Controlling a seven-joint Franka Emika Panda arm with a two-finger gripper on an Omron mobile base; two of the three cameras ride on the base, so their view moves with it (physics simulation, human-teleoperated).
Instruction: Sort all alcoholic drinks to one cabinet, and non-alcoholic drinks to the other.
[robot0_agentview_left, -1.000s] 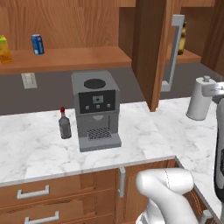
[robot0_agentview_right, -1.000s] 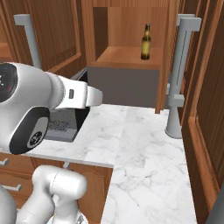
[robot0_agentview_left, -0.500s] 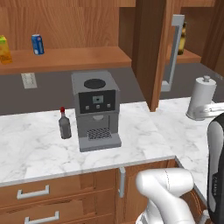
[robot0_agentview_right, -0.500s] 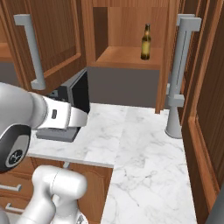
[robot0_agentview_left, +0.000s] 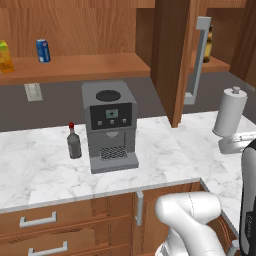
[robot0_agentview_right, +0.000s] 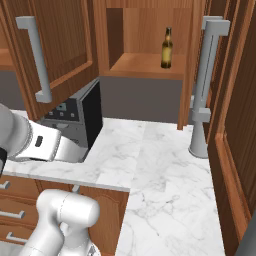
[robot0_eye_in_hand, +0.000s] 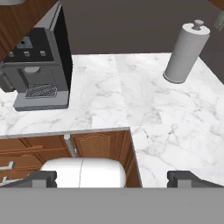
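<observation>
Now: squat grey bottle (robot0_agentview_left: 74, 143), narrow neck, red cap, stands upright on marble counter (robot0_agentview_left: 35, 165) just left of coffee machine (robot0_agentview_left: 110, 125) | brown beer bottle (robot0_agentview_right: 167, 48) upright in open cabinet (robot0_agentview_right: 145, 64) | my gripper (robot0_eye_in_hand: 119, 178) spread wide, holding nothing

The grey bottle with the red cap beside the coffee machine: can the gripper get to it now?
Probably yes. The grey bottle stands alone on the counter, left of the coffee machine; the open gripper is empty.

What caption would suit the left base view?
Grey bottle beside coffee machine on marble counter; blue can shelved above.
</observation>
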